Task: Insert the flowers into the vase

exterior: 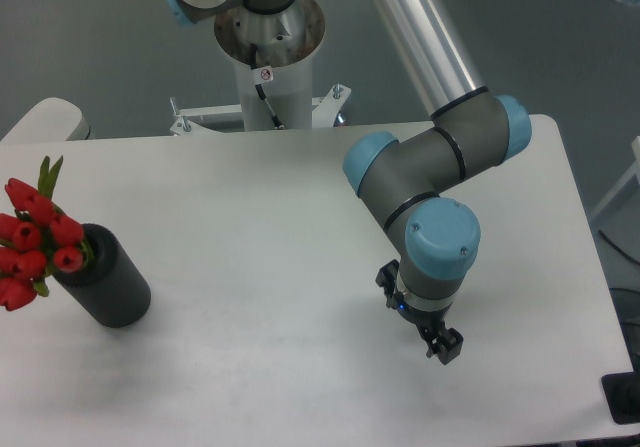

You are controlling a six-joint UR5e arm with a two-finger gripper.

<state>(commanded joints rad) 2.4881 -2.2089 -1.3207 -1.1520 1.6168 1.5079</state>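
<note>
The flowers (36,239), a small bunch of red tulip-shaped blooms with green leaves, stand in the vase (108,281) at the table's left edge. Their stems are down in the vase's top hole and the blooms lean out to the left. The vase is a matte black cylinder standing upright. My gripper (418,315) is far to the right, near the table's front, pointing down at the tabletop. It is empty. Its two black fingers (446,345) show spread on either side of the wrist, which hides most of it.
The white table (250,217) ends at the right near x 600 and at the front near the picture's bottom. The arm's base column (270,62) stands behind the far edge. A rounded white object (45,119) sits at the far left corner.
</note>
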